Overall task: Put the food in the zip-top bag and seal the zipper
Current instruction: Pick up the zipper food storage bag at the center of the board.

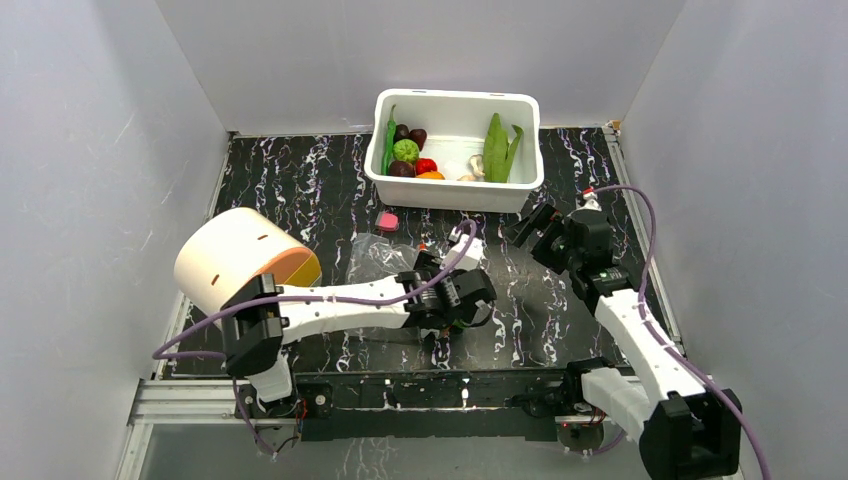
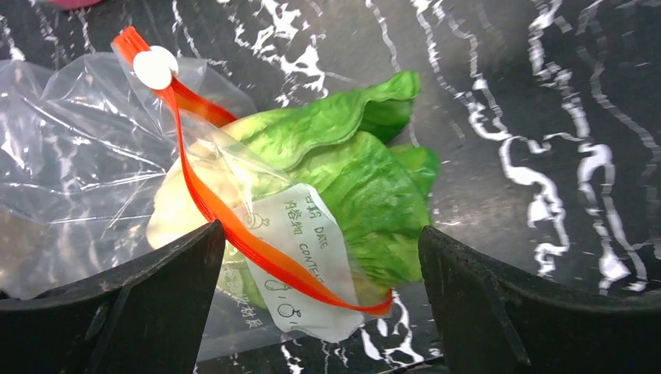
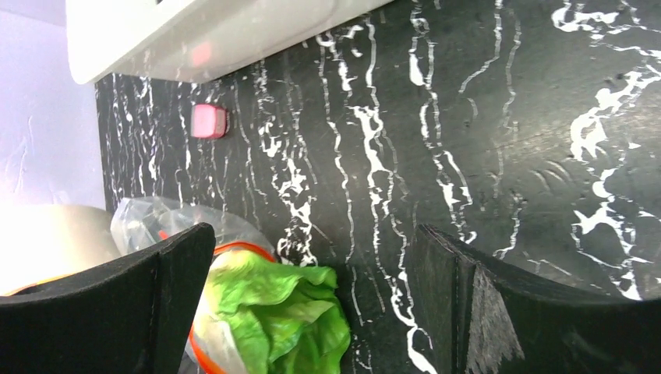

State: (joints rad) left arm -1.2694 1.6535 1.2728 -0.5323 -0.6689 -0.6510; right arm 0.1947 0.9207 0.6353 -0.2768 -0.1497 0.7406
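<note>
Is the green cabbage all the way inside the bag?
No, the cabbage has its leafy half sticking out past the zipper of the zip-top bag, over the table.

Left arm [image 1: 340, 298]: smooth white moulded link shells; black housings at the joints.
Right arm [image 1: 630, 320]: same build, with white links and a bulky black block at the base end.
Left cable [image 1: 462, 245]: lavender, round, running along the arm's outside.
Right cable [image 1: 650, 225]: lavender, same type.
Left gripper [image 2: 319, 234]: two broad matte black fingers [image 2: 156, 304] with a finely ridged surface.
Right gripper [image 3: 312, 234]: the same black fingers, with fine layer lines on the flat faces.
</note>
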